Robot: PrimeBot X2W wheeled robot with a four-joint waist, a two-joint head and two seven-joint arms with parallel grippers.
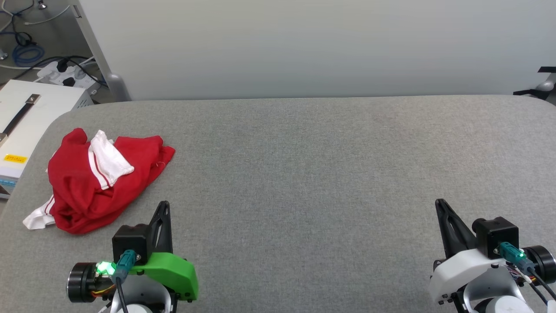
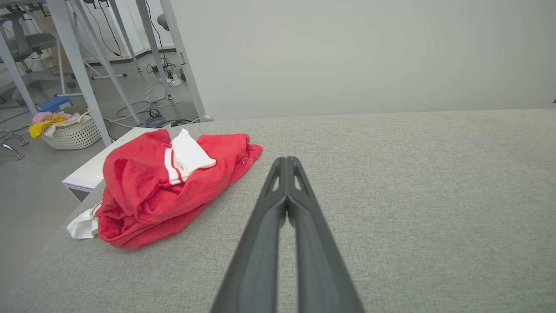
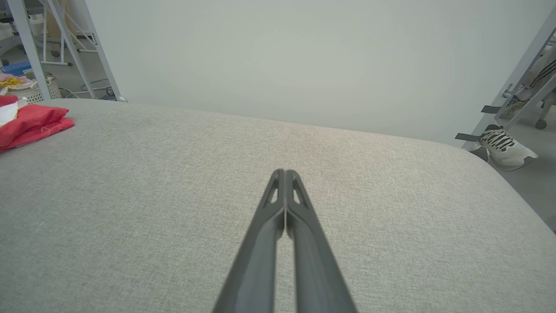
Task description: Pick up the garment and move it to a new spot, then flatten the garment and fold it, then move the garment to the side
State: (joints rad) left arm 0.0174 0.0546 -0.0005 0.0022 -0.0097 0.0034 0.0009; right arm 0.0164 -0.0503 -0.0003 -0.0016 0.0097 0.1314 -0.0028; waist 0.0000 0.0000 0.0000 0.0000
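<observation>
The garment [image 1: 100,182], a red T-shirt with white sleeves and red-and-white striped trim, lies crumpled in a heap near the left end of the grey fabric-covered table [image 1: 312,174]. 1 white sleeve [image 1: 108,158] is folded up on top of the heap, and another white piece [image 1: 39,217] trails out at its near left edge. No print can be made out on it.

The left gripper [image 1: 164,205] hovers above the table just beside the heap's near right edge, apart from it. In the left wrist view its 2 dark fingers [image 2: 299,204] are pressed together, so the left gripper [image 2: 286,161] is closed. The right gripper [image 1: 439,203] is near the right end of the table, well apart from the garment, and the right wrist view shows the right gripper [image 3: 284,173] closed too, tips meeting.

Past the table's left end stand a white box [image 1: 39,108] and, on the floor, a white laundry basket [image 2: 76,132] with clothes. A sneaker [image 3: 504,145] lies on the floor at the right.
</observation>
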